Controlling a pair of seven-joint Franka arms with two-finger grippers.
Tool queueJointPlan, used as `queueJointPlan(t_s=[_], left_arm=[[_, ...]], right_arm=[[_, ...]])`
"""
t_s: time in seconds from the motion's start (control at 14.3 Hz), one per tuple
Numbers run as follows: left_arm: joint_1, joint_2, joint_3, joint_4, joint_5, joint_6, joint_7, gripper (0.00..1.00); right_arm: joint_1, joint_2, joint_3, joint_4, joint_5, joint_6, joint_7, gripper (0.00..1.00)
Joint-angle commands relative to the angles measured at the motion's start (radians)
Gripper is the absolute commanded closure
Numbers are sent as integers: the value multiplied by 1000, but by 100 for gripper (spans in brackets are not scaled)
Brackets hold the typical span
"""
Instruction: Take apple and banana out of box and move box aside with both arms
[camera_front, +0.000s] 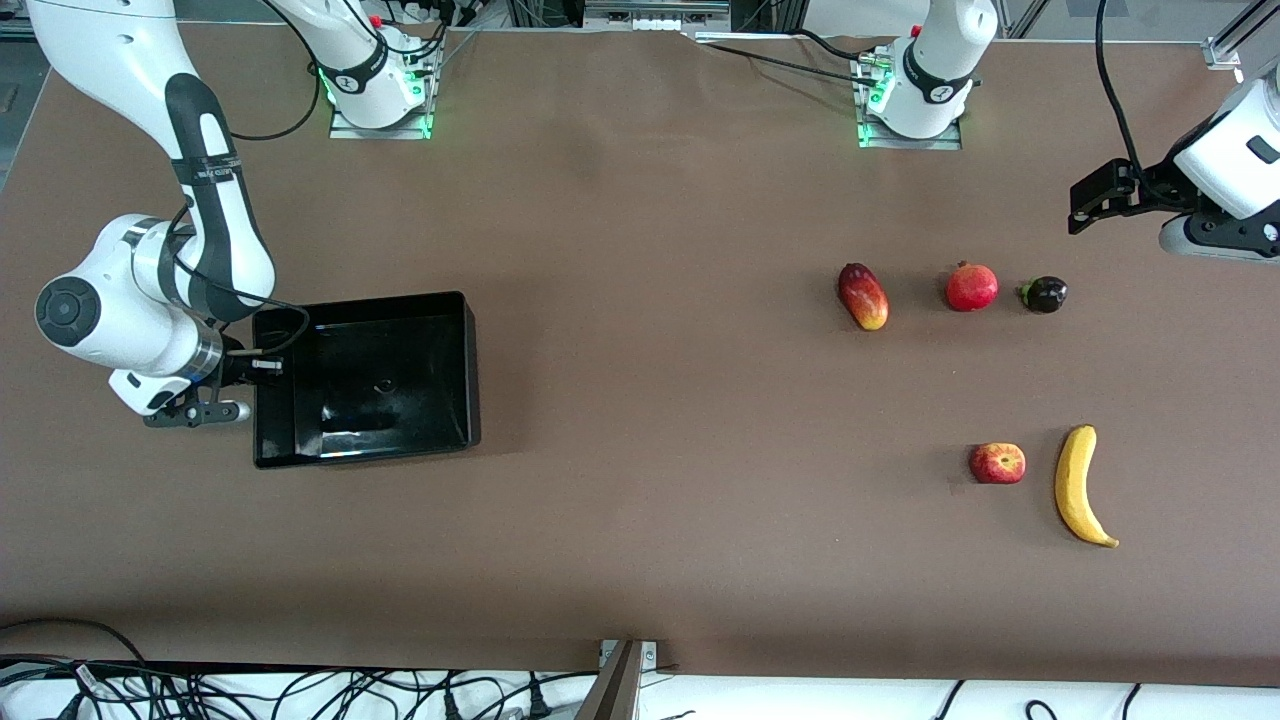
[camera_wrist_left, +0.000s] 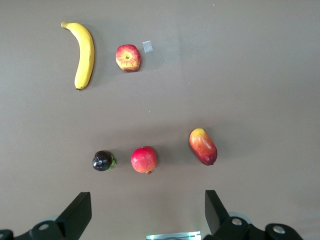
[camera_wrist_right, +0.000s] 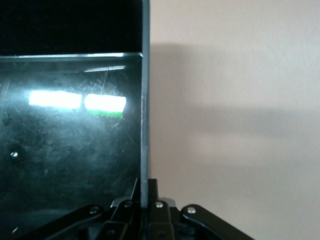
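Observation:
The black box (camera_front: 470, 372) stands at the right arm's end of the table. My right gripper (camera_front: 256, 368) is shut on its end wall; the right wrist view shows the gripper (camera_wrist_right: 145, 187) clamping the thin wall (camera_wrist_right: 145, 100). The apple (camera_front: 997, 463) and the banana (camera_front: 1078, 485) lie side by side at the left arm's end, also in the left wrist view as apple (camera_wrist_left: 128, 57) and banana (camera_wrist_left: 84, 54). My left gripper (camera_front: 1092, 198) is open and empty, up over the table by the dark fruit; its own view shows it (camera_wrist_left: 147, 209) with both fingers wide apart.
A mango-like fruit (camera_front: 863, 296), a pomegranate (camera_front: 971, 287) and a small dark fruit (camera_front: 1044, 294) lie in a row farther from the front camera than the apple. A small pale scrap (camera_wrist_left: 147, 46) lies beside the apple. The box holds nothing.

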Motion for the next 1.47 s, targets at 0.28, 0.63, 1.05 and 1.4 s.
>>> queueJointPlan(t_s=[0.28,0.63,1.05,1.4], left_arm=[[30,7,-13,33,6,-24,11,0],[29,5,-13,28,6,-24,11,0],[29,5,-13,30,6,-24,11,0],[29,5,-13,30,6,-24,12,0]], right_arm=[[-5,-115,-47,-195,29,24,-11,100],[-6,-112,-52,-197,27,21,-17,76],[4,-139,-48,47,11,-222,-14,0],[38,-208,-47,178,-5,-413,3,0]])
